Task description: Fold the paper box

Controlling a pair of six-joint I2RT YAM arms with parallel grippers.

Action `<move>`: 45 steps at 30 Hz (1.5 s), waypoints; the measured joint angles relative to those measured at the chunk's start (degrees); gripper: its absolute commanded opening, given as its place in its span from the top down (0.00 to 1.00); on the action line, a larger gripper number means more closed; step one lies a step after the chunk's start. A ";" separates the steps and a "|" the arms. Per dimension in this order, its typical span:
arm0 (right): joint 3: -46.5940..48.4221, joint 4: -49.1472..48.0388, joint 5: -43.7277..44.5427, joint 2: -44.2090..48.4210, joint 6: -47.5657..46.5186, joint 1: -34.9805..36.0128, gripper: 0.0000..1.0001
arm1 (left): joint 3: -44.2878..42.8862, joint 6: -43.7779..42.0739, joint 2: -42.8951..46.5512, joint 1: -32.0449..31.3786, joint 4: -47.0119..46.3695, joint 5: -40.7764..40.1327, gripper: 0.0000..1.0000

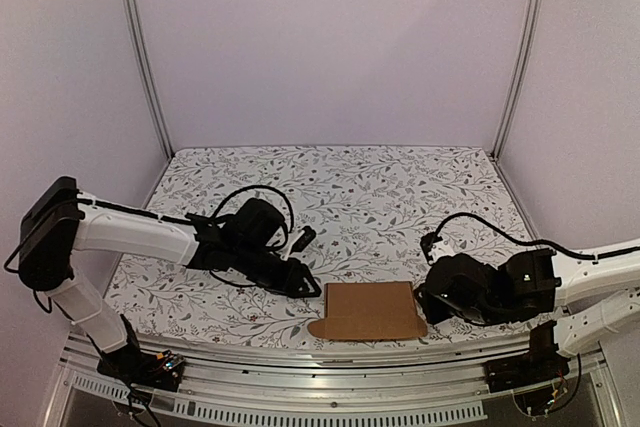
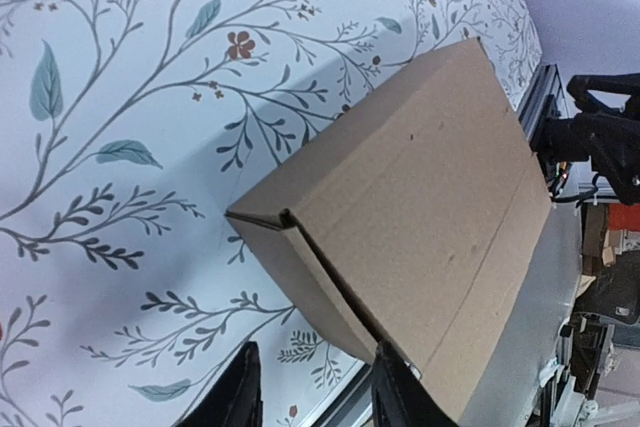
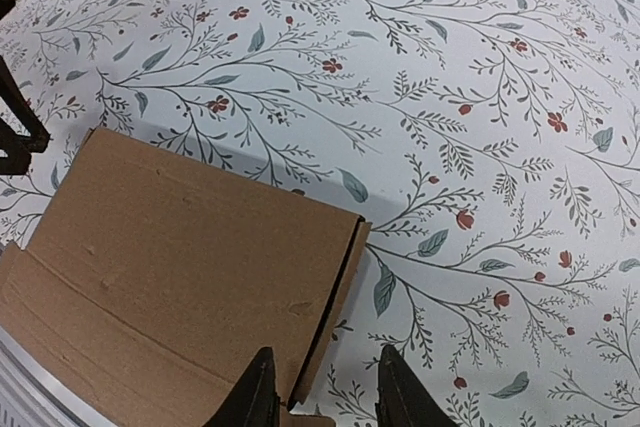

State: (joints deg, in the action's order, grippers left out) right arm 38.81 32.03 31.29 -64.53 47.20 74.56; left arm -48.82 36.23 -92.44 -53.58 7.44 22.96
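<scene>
The paper box (image 1: 368,310) is a plain brown cardboard carton lying flat near the table's front edge, with a rounded flap sticking out at its front left. My left gripper (image 1: 305,287) is open just left of the box; in the left wrist view its fingers straddle the box's left side wall (image 2: 315,287), neither fingertip (image 2: 395,387) touching the box yet. My right gripper (image 1: 425,305) is open at the box's right edge; in the right wrist view (image 3: 325,387) its jaws straddle the box's right side flap (image 3: 335,307). The lid (image 3: 190,247) lies closed on top.
The table wears a white cloth with a leaf and flower print (image 1: 370,197). A metal rail (image 1: 330,357) runs along the front edge right by the box. Grey walls and two upright posts (image 1: 145,57) bound the back.
</scene>
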 measured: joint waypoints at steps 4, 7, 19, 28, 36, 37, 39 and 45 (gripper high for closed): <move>-1.81 0.37 -2.23 0.44 2.47 -1.33 0.62 | 1.55 1.95 0.44 -0.02 -2.91 2.38 0.56; -3.19 -0.92 -5.05 0.44 3.39 -3.28 0.59 | 1.99 3.13 0.35 -0.04 -4.37 3.91 0.55; -7.34 -12.00 -12.70 -2.34 5.22 -7.65 0.60 | 2.01 6.69 -4.31 -0.22 -11.91 7.80 0.55; -9.73 -22.01 -14.47 -7.06 8.31 -8.63 0.74 | 2.34 7.30 -7.63 -0.28 -13.25 7.89 0.62; -9.77 -27.15 -13.14 -10.19 9.40 -9.29 0.84 | 3.54 8.39 -7.91 0.55 -13.99 8.46 0.76; -9.40 -27.34 -12.94 -10.75 9.35 -9.33 0.85 | 3.85 8.55 -7.69 1.03 -14.21 8.74 0.78; -8.20 -27.65 -12.76 -12.28 9.29 -9.35 0.86 | 4.59 8.74 -7.08 2.51 -14.45 9.07 0.80; -2.08 -27.52 -12.55 -18.73 7.74 -9.42 0.93 | 5.73 6.78 -5.03 7.41 -12.57 9.53 0.81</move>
State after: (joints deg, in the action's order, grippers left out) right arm 36.73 4.51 18.74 -83.26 54.94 65.14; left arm -43.09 43.00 -97.47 -46.17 -5.13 32.49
